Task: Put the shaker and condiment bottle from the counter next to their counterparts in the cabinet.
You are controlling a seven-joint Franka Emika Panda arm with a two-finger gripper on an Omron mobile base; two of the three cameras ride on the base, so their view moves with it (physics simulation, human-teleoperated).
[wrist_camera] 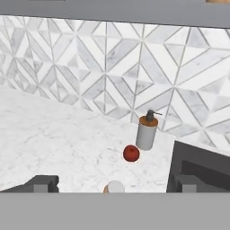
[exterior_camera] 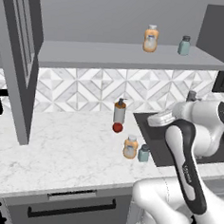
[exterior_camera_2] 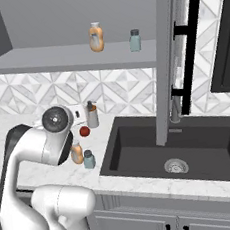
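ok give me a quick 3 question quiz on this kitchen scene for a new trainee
1. True or false: the shaker and the condiment bottle are on the counter, standing side by side.
2. Multiple choice: what lies just in front of the pump dispenser? A) a lemon B) a small red ball-shaped thing C) a spoon
3. Fill in: the gripper hangs above the condiment bottle's cap with its jaws ____.

Key
1. True. Their counterparts stand on the cabinet shelf above.
2. B, the small red thing.
3. open; nothing is held between its fingertips.
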